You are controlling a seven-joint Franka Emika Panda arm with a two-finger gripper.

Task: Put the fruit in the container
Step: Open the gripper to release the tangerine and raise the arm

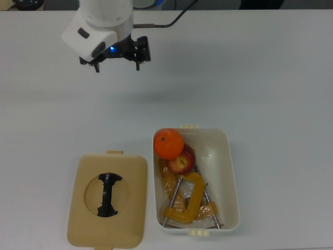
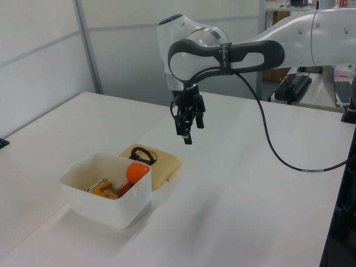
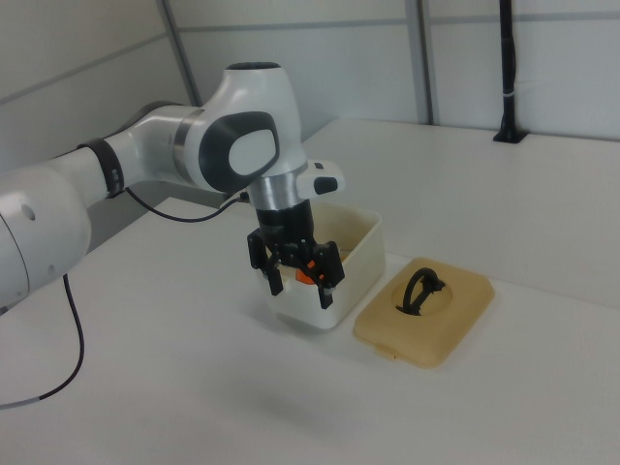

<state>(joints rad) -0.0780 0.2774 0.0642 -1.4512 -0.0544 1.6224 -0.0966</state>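
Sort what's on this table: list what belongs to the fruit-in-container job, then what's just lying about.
Part of the job:
- tangerine, in the tub
- apple, in the tub beside it
- white tub
- gripper, empty, jaws open, away from the tub

Just lying about:
- yellow C-clamp, in the tub
- tan lid, beside the tub

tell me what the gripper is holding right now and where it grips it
Nothing. The gripper hangs open and empty above the bare table, away from the container; the tangerine and apple lie inside it.
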